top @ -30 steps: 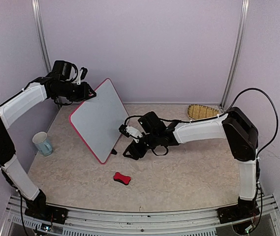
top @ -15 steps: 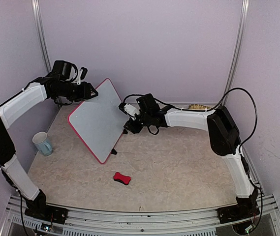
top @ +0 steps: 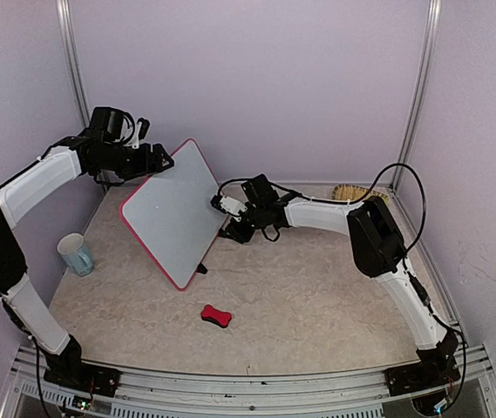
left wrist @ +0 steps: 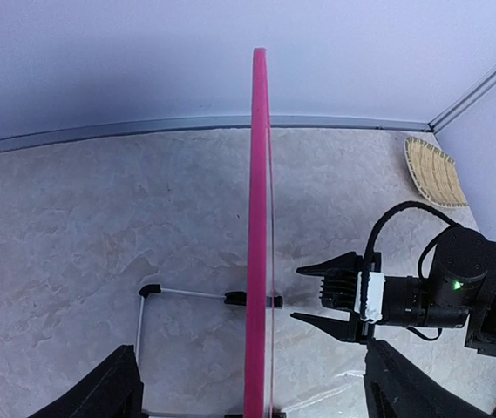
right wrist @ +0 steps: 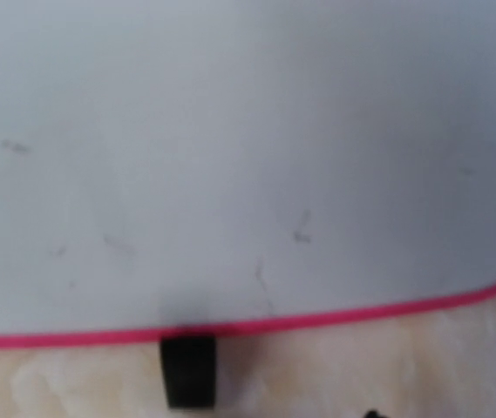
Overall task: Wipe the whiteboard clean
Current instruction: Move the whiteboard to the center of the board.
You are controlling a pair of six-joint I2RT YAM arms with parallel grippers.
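Observation:
The whiteboard [top: 173, 213], white with a pink-red frame, stands tilted on the table on small black feet. In the left wrist view it shows edge-on [left wrist: 259, 200], with a wire prop [left wrist: 147, 300] behind it. My left gripper [top: 156, 162] is open at its top corner, fingers [left wrist: 99, 392] wide on either side of the frame and not touching it. My right gripper [left wrist: 298, 294] is open and empty, pointing at the board's front near its lower right edge [top: 228, 226]. The right wrist view is filled by the board face [right wrist: 230, 148], with faint marks, and one foot [right wrist: 188, 370].
A red eraser [top: 216, 316] lies on the table in front of the board. A pale mug [top: 76, 254] stands at the left. A woven tray [top: 358, 193] lies at the back right, also seen in the left wrist view [left wrist: 435, 170]. Walls close the back and sides.
My left gripper has opened and let go of the board's top corner. My right arm swung from the table's middle back to the board's right edge.

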